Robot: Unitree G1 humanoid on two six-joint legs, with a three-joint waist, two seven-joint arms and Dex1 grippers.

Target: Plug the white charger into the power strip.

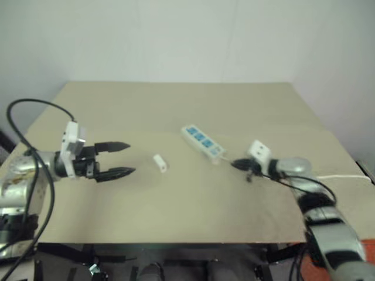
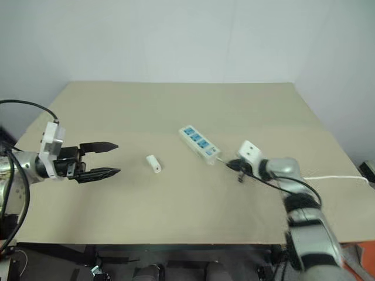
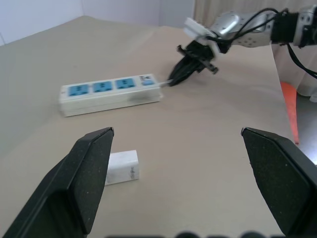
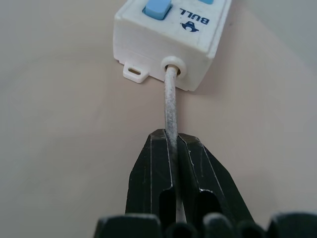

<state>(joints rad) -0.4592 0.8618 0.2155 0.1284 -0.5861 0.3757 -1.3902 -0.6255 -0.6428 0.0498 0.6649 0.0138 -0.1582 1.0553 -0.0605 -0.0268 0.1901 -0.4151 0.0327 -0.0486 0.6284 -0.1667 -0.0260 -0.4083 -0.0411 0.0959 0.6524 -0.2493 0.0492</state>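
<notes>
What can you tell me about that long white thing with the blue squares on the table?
It is the power strip, a flat white plastic bar lying at an angle mid-table. Three blue socket faces and a smaller blue switch run along its top, all unoccupied, with a printed brand mark near the end. A thin white cable leaves that end beside a small mounting tab, and the right gripper is shut on it.

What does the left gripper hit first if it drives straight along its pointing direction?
Probably the white charger: it lies just ahead of the open left gripper, beside one of its fingers. Beyond it is the power strip. Depth is unclear; it may pass above the charger.
</notes>
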